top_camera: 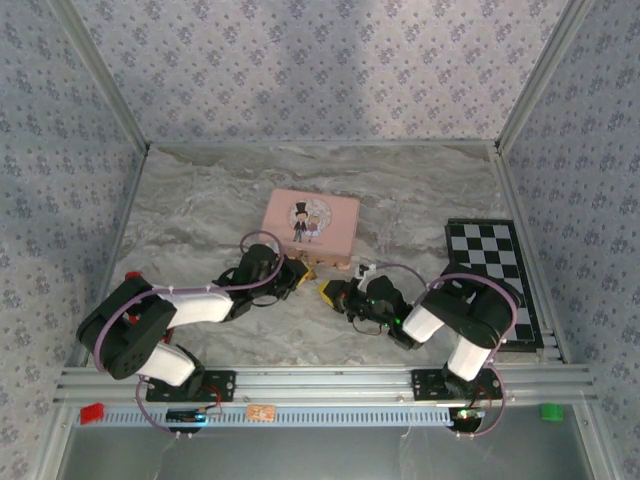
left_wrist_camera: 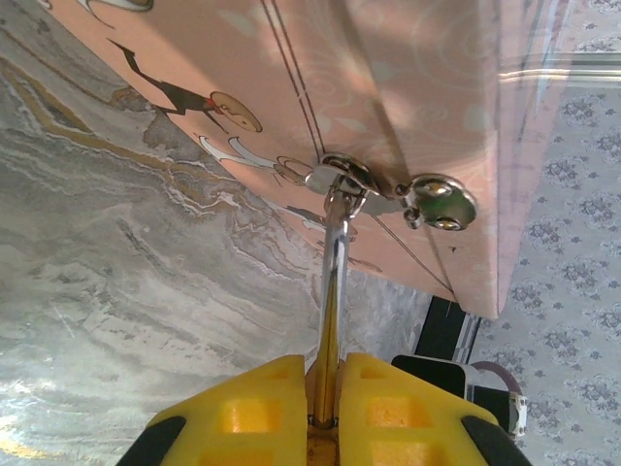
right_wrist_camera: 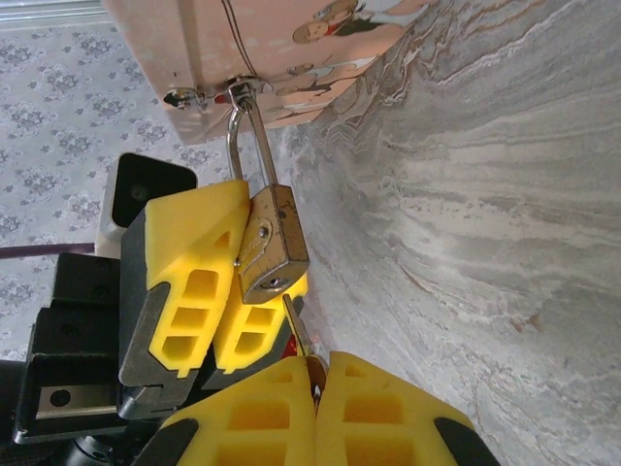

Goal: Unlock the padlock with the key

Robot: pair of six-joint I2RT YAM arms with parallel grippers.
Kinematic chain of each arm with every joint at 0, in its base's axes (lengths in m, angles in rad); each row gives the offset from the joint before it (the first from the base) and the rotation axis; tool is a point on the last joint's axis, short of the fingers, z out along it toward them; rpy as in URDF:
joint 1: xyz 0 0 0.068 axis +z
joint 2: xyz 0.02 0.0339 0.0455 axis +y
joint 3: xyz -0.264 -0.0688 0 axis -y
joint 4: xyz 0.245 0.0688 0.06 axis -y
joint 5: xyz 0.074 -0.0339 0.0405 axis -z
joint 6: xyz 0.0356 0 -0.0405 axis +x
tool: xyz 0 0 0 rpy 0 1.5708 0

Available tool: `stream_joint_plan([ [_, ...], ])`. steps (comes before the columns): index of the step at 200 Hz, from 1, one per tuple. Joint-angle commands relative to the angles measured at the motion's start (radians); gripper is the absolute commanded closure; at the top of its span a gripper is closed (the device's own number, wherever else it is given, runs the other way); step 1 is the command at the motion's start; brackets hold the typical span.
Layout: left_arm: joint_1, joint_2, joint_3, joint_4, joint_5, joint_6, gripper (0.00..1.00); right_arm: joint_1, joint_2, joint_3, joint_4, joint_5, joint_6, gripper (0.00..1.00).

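Note:
The small brass padlock (right_wrist_camera: pixel 273 243) hangs by its silvery shackle (right_wrist_camera: pixel 247 136) from the hasp of the pink tin (right_wrist_camera: pixel 281 39). My left gripper (left_wrist_camera: pixel 327 364) is shut on the padlock's body, which shows edge-on between its yellow fingers (right_wrist_camera: pixel 194 262), with the shackle (left_wrist_camera: pixel 335 252) running up to the hasp (left_wrist_camera: pixel 340 180). My right gripper (right_wrist_camera: pixel 315 364) is shut on the thin key (right_wrist_camera: pixel 297 325). The key's tip sits right at the padlock's bottom face, next to the keyhole (right_wrist_camera: pixel 272 282); whether it is inside I cannot tell. From above, both grippers (top_camera: pixel 298 272) (top_camera: pixel 332 290) meet just in front of the tin (top_camera: pixel 310 225).
A black-and-white chequered board (top_camera: pixel 495 270) lies at the right, beside the right arm. The marbled tabletop (top_camera: pixel 200 210) is walled by patterned panels on three sides. A red block (top_camera: pixel 92 412) and a green block (top_camera: pixel 551 411) sit on the front rail.

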Motion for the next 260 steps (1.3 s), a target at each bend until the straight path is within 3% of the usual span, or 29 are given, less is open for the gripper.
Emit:
stream_joint_plan([
  [1, -0.012, -0.020, -0.026, 0.016, -0.010, -0.020, 1.00, 0.009, 0.024, -0.008, 0.060, 0.015, 0.019, 1.00],
  [260, -0.038, -0.001, -0.021, 0.044, -0.029, -0.023, 1.00, 0.004, 0.037, 0.003, 0.101, 0.029, 0.038, 1.00],
])
